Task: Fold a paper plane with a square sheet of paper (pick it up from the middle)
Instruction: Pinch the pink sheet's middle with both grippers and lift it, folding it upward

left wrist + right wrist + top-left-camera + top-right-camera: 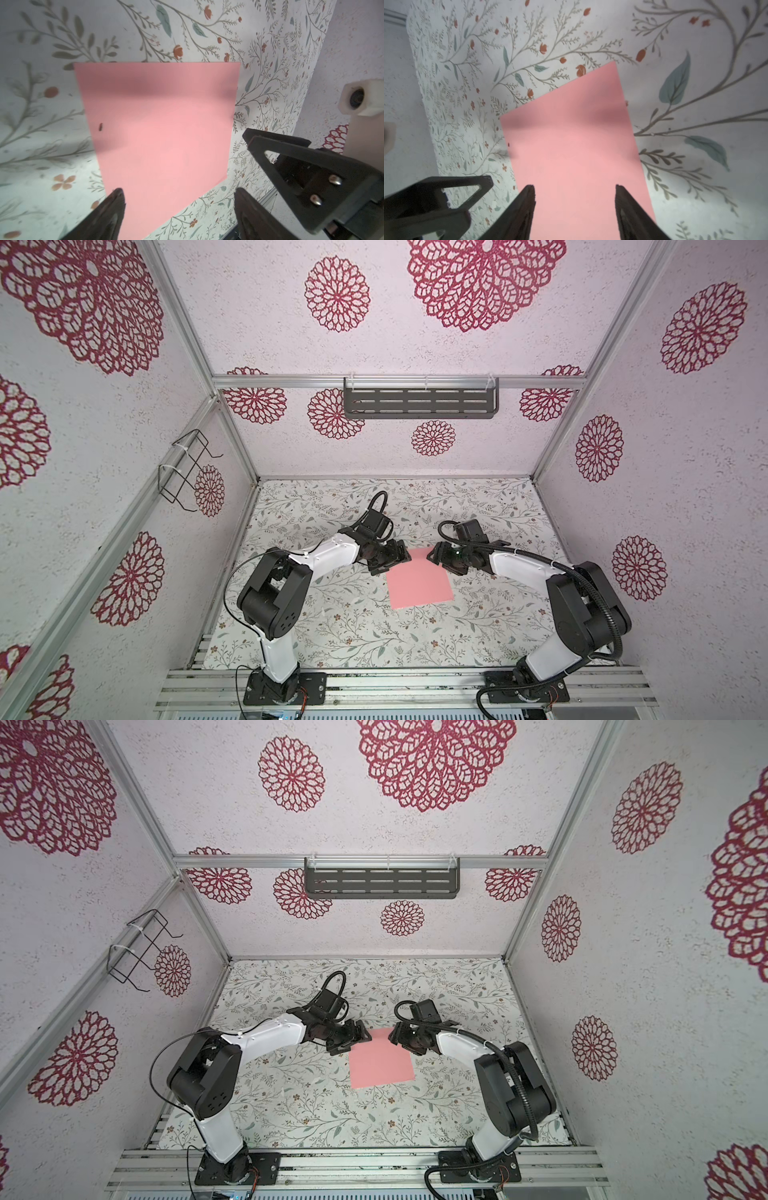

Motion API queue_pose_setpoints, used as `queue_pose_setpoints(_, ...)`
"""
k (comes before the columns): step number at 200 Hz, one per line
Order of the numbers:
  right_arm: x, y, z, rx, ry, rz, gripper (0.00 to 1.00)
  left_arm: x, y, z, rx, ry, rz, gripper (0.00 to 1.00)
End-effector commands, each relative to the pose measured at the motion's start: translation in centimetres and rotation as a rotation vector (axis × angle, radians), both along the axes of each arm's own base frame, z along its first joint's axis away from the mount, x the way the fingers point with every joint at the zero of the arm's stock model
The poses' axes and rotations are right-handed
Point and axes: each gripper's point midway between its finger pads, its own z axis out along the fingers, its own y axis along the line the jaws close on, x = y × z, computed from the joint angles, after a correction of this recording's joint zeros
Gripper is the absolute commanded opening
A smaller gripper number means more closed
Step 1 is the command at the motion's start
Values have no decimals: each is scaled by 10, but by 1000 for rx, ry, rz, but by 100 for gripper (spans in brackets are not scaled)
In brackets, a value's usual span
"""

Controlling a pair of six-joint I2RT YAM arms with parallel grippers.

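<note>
- In both top views the sheet lies flat and unfolded around the middle of the desk. The left pincer and right pincer hang over its two far corners, facing each other.
- Left wrist view: the left pincer is spread wide across one corner of the sheet and grips nothing. Whether its tips touch the paper I cannot tell.
- Right wrist view: the right pincer is open, a little narrower, with both tips over the sheet and nothing held.
- Handling, as I judge it: the paper looks light, limp and flush with the desk, so an edge offers little to catch. Pinching up a ridge in the middle seems the better hold. It should be done gently, since paper like this creases and tears easily.
</note>
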Motion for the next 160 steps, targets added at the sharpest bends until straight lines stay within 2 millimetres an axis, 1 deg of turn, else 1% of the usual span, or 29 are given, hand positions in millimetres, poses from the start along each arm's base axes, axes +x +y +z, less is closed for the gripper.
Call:
queue_pose_setpoints(1, -9, 0, -3, -5, 15, 83, 60, -7, -5, -14, 32, 51, -18, 84)
queue_pose_setpoints(16, -10, 1, -7, -12, 19, 109, 59, -9, -10, -20, 38, 73, -25, 82)
queue_pose_setpoints(33, -11, 3, -13, -13, 32, 131, 57, -10, -10, -27, 64, 102, -17, 81)
queue_pose_setpoints(53, -13, 7, -19, 9, 43, 149, 54, -8, -15, -23, 61, 92, -18, 81)
queue_pose_setpoints(55, -14, 8, -19, 11, 43, 151, 54, -10, -14, -35, 77, 114, -18, 81)
queue_pose_setpoints(57, -13, 8, -19, 13, 44, 151, 54, -10, -14, -39, 81, 121, -17, 81)
queue_pose_setpoints(74, -15, 8, -24, 13, 52, 152, 53, -13, -17, -45, 79, 139, -18, 81)
queue_pose_setpoints(97, -18, 8, -30, 12, 68, 158, 52, -14, -21, -49, 61, 148, -26, 81)
queue_pose_setpoints(126, -23, 5, -40, 6, 92, 155, 52, -16, -19, -55, 67, 166, -21, 81)
queue_pose_setpoints(160, -28, 11, -46, 50, 115, 158, 51, -16, -18, -55, 58, 167, -20, 81)
